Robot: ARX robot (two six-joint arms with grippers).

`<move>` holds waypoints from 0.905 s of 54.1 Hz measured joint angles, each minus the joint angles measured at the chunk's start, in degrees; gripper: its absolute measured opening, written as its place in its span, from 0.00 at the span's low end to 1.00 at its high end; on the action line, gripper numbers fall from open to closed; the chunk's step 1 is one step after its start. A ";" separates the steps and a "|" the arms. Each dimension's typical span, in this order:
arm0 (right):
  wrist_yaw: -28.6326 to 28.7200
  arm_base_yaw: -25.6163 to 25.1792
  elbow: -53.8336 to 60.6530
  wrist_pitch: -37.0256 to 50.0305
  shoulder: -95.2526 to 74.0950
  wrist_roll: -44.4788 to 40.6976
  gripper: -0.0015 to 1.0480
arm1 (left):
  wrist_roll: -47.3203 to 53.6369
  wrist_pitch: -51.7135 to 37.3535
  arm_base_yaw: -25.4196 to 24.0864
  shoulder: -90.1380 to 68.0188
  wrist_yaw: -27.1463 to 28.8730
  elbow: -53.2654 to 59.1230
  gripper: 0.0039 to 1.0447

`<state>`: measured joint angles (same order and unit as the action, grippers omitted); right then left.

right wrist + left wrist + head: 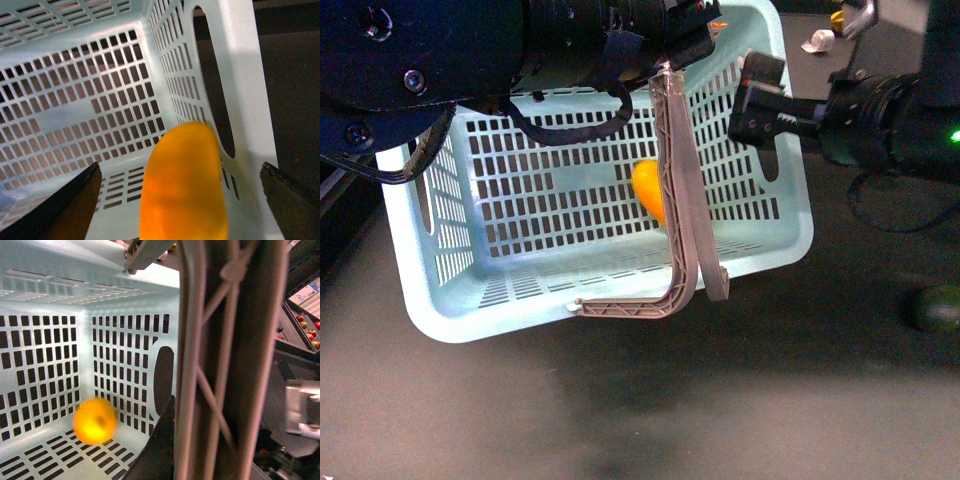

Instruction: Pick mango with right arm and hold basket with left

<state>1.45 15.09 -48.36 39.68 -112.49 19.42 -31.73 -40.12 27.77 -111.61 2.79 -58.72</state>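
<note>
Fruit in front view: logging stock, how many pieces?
2: a mango inside the basket, a green fruit on the table far right. A yellow bit at the top may be another.

L claw [686, 47] clamped; R claw [757, 98] spread wide.

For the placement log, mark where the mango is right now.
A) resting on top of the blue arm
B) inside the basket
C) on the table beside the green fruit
B: the mango lies within the slotted walls of the basket, and all three views show it there.
</note>
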 joint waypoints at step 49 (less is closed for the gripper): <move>3.34 -15.72 35.01 -21.49 60.72 -3.34 0.92 | 0.09 0.02 -0.04 -0.07 0.02 -0.15 0.05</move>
<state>4.80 -0.62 -13.34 18.20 -51.77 16.08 -31.64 -40.10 27.73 -111.68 2.81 -58.87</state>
